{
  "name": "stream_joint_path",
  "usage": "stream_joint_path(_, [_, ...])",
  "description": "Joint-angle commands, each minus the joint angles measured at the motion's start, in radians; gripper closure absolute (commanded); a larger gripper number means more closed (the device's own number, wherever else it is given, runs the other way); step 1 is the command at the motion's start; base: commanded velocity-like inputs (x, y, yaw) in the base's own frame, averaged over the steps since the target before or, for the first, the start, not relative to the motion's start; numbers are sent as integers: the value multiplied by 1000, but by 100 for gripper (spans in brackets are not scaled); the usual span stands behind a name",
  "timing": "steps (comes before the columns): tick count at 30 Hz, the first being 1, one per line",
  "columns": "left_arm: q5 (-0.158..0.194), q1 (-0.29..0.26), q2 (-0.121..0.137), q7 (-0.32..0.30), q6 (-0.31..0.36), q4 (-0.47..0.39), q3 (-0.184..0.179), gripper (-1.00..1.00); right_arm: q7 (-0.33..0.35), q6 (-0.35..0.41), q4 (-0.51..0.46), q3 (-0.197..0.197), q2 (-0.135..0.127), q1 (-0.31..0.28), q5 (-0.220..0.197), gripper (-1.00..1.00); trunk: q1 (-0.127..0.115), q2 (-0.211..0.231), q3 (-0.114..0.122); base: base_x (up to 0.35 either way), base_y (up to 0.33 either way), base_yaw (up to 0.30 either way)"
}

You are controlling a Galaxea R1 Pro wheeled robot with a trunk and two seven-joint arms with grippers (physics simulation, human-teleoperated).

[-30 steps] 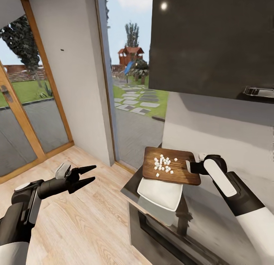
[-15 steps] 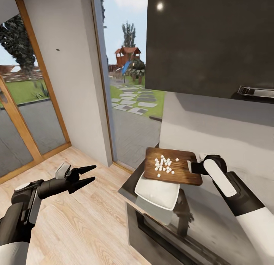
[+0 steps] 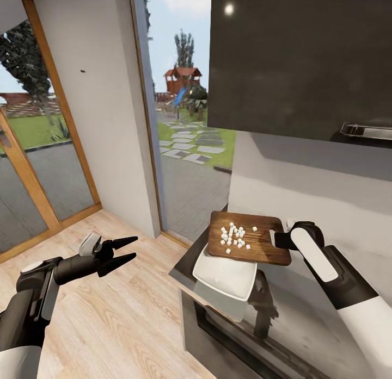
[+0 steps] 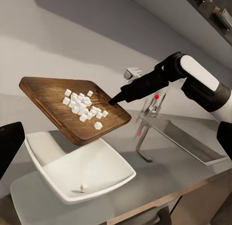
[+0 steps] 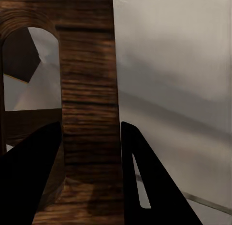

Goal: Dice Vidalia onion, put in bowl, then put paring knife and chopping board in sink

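The robot's right arm reaches forward at chest height, white forearm and black wrist angled inward, its right claw (image 3: pixel 274 238) clamped on the handle end of the chopping board (image 3: pixel 246 244), one dark finger on either side of the wood. The left arm hangs low and bent at the elbow, forearm extended outward, its left claw (image 3: pixel 126 250) parted, two pointed black fingers spread and holding nothing.
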Motion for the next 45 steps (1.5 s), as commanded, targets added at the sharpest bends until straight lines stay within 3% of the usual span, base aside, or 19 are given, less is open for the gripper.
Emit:
stream_joint_path(1, [0,-1,0,-4,11,0,0,-100,-11,3,-1,3,-1,-2,-9,100,1,-2,-2,0,0,0])
stream_joint_path(9, [0,-1,0,-4,11,0,0,-100,-11,2,-1,5,-1,-2,-9,100,1,-2,-2,0,0,0])
stream_joint_path(17, [0,-1,0,-4,11,1,0,-100,-11,2,-1,41,-1,-2,-7,100,1,-2,-2,0,0,0])
stream_joint_path(45, [0,-1,0,-4,11,1,-1,-100,-12,2,-1,42,-1,-2,-7,100,1,-2,-2,0,0,-33])
